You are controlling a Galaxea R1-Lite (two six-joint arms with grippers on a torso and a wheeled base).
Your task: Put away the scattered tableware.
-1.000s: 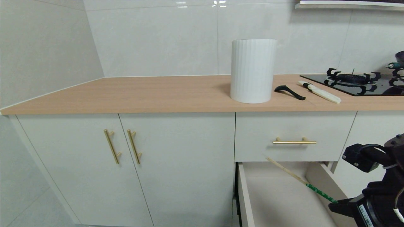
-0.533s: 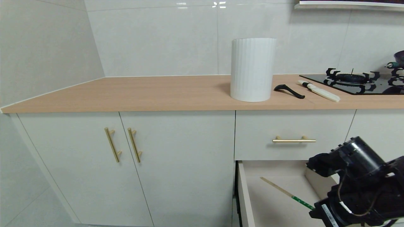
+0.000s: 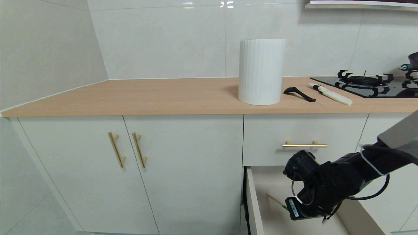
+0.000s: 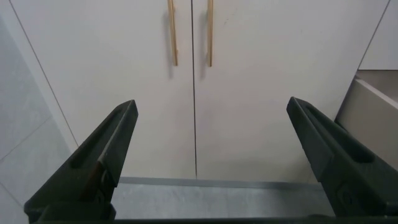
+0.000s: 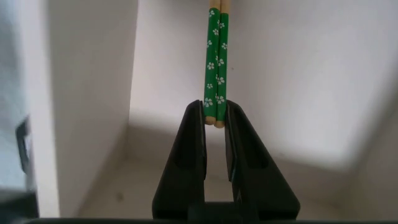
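Right gripper [image 5: 215, 115] clamping chopsticks [image 5: 216, 56], inside drawer [image 3: 252, 195]

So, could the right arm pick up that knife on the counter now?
Probably not yet. The right gripper is shut on the chopsticks, down in the open drawer below the countertop. The knife lies uncovered on top, so the way looks free once the gripper is emptied.

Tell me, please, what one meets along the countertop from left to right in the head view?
White canister → black tool → knife → burner.
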